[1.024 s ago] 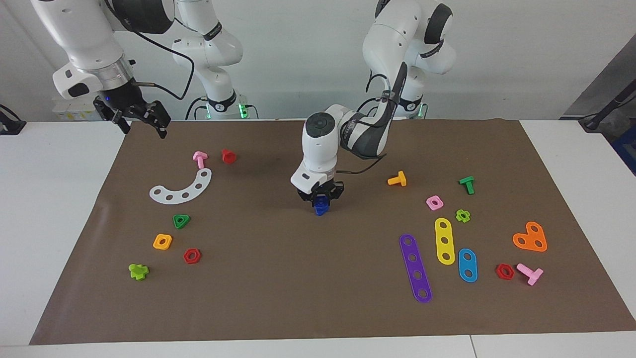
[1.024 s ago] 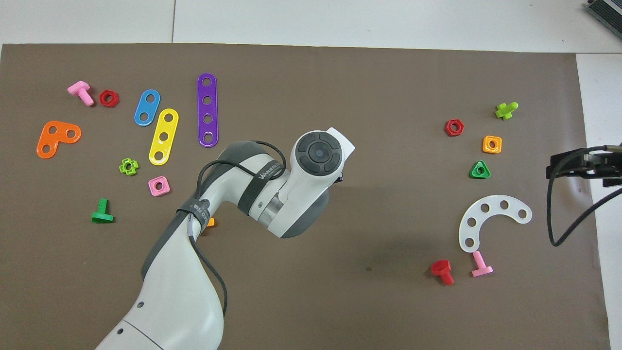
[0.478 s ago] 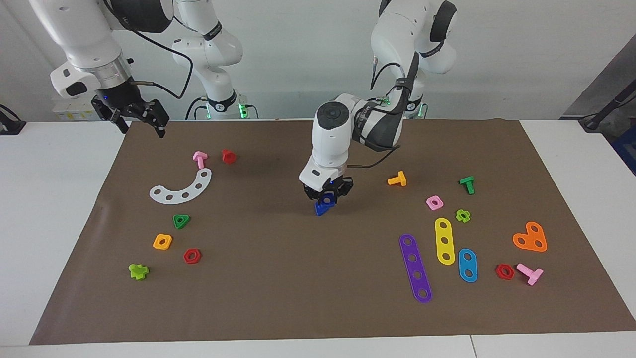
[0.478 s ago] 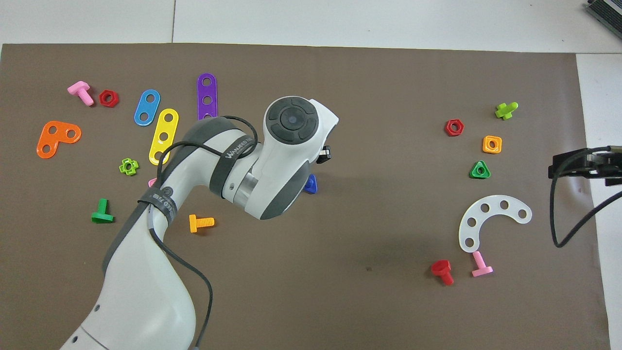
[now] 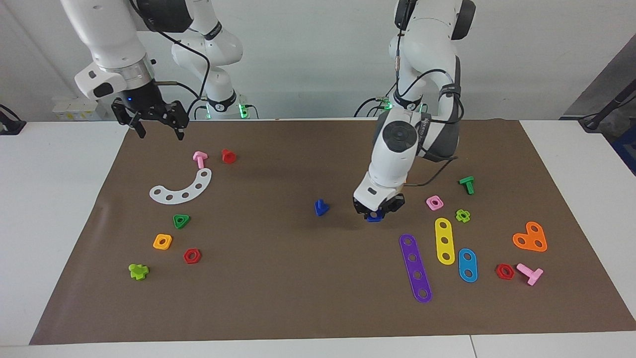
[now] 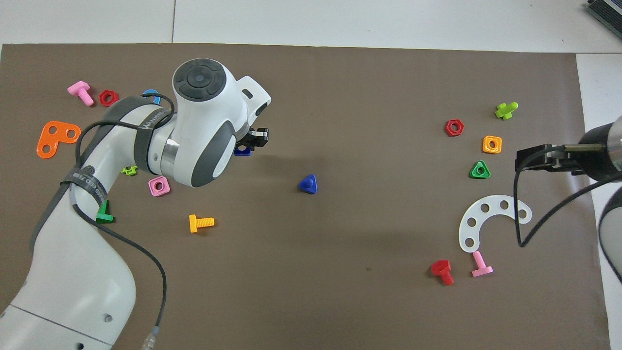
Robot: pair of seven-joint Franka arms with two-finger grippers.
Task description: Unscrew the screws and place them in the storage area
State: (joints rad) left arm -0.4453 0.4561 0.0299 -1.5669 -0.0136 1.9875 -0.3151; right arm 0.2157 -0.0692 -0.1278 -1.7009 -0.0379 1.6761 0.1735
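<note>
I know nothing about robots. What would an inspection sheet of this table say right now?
Surface: brown mat, flat.
Job's things: blue bolt stands alone mid-mat.
Clutter: coloured toy nuts, bolts and plates at both ends, including a purple strip and a white arc.
Grippers: left gripper shut on a dark-blue piece, low over the mat; right gripper open, moving in over the mat's edge.
Cables: black cable hangs from the right arm.
Surroundings: plain wall.
</note>
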